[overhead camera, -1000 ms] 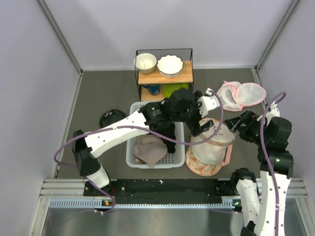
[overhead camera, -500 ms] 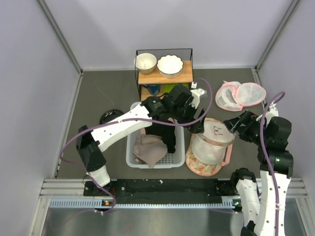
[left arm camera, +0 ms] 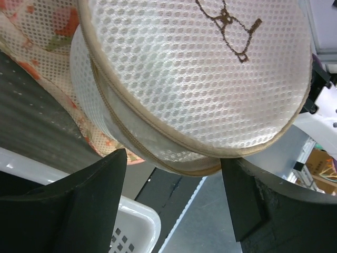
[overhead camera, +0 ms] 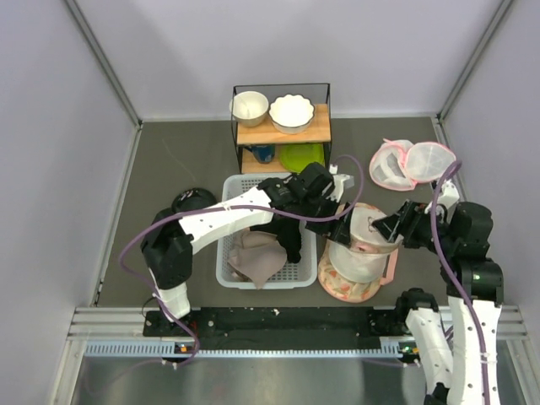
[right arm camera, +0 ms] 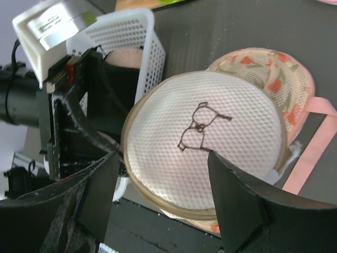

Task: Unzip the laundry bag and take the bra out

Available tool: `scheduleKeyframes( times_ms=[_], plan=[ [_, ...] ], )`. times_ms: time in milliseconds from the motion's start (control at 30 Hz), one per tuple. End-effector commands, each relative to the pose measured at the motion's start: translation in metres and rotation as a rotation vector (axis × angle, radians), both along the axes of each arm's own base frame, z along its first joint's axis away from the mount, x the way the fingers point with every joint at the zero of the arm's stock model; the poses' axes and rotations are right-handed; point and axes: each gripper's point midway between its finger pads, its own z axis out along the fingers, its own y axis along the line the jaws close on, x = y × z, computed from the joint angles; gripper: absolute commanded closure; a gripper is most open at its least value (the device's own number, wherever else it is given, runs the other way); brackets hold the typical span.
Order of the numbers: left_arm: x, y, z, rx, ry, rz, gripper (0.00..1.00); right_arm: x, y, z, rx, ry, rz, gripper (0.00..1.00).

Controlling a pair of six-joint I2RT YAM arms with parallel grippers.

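The laundry bag (overhead camera: pixel 364 246) is a white mesh drum with a tan zip round its lid, and it stands on a flat peach floral piece (overhead camera: pixel 339 288). Its lid carries a brown bra drawing (right arm camera: pixel 202 126). The zip line looks open, and I see no zip pull. My left gripper (overhead camera: pixel 337 226) is open at the bag's left side, and the bag (left arm camera: pixel 200 79) fills the view above its jaws (left arm camera: pixel 174 203). My right gripper (overhead camera: pixel 386 228) is open just above the lid's right part, with the lid (right arm camera: pixel 210 153) between its jaws (right arm camera: pixel 171 197). The bra is hidden.
A white basket (overhead camera: pixel 224 268) holding a beige cloth (overhead camera: pixel 253 257) stands left of the bag, under my left arm. A shelf (overhead camera: pixel 283 126) with two bowls is behind. A pink-trimmed twin-dome mesh bag (overhead camera: pixel 413 162) lies at the back right. A black object (overhead camera: pixel 192 201) lies at the left.
My left gripper has swung off the bag's top and come down at its left side. My right gripper has moved left, over the lid. The bag has not moved.
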Motion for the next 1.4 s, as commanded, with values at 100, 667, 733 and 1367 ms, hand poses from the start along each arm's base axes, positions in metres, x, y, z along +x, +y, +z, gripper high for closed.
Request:
scheduleKeyframes(
  times_ms=[100,667,733,1367],
  plan=[
    [0.002,-0.021,0.034,-0.157,0.005,-0.012,0.24,-0.013,0.027,-0.008,-0.048,0.008,0.180,0.32],
    [0.023,-0.012,0.027,-0.153,0.000,0.028,0.37,0.009,0.035,-0.030,-0.295,0.079,0.156,0.48],
    [0.024,-0.011,0.026,-0.151,0.005,0.028,0.38,0.008,0.035,-0.031,-0.297,0.084,0.159,0.49],
    [0.015,0.001,0.008,-0.128,0.044,0.015,0.50,0.012,-0.030,0.054,-0.183,-0.172,-0.291,1.00]
  ],
)
